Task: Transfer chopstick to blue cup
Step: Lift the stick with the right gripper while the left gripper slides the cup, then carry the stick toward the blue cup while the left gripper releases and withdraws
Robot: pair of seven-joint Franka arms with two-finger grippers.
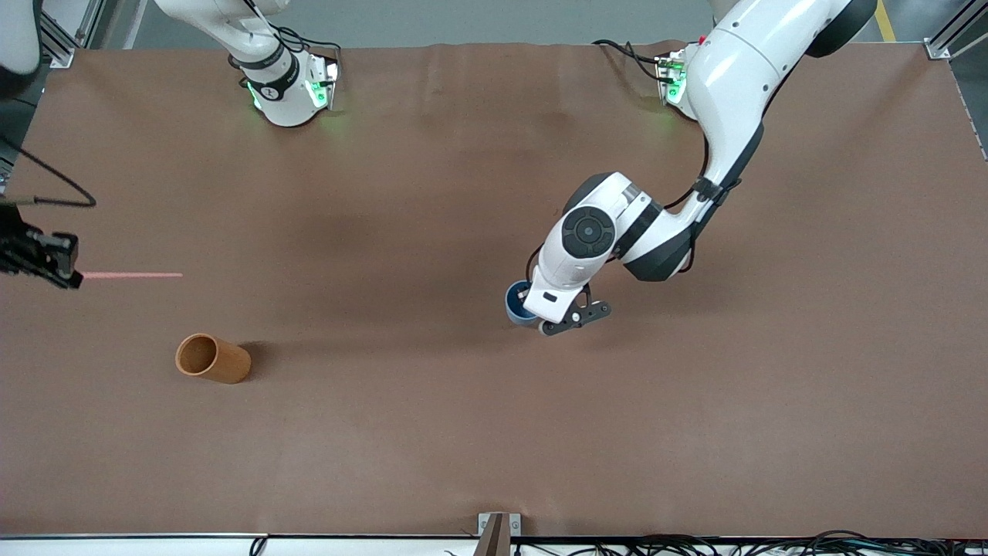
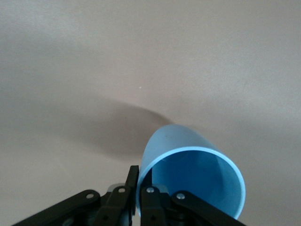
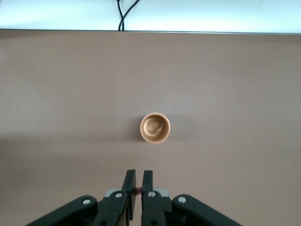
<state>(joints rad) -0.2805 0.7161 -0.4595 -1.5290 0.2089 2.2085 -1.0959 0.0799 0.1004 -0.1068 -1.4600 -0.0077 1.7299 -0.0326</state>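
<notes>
While no writing is readable, the left gripper [image 2: 137, 197] pinches the blue cup's [image 2: 188, 174] rim; the right gripper [image 3: 138, 188] clamps the pink chopstick [image 1: 133, 275] above the orange cup [image 3: 154, 128].

— Where does your front camera sit?

— High up, facing both robot bases, looking down on the whole counter [image 1: 494, 432].

— And your left wrist camera?

— It looks past the left hand [image 2: 136, 193], very close to the blue cup [image 2: 197, 174] pinched by its rim; the front view shares that cup [image 1: 515, 303].

— Your right wrist one?

— It looks straight down from well above the brown cup [image 3: 154, 127], which your front view also shows [image 1: 212, 358], past the right hand [image 3: 138, 186].
</notes>
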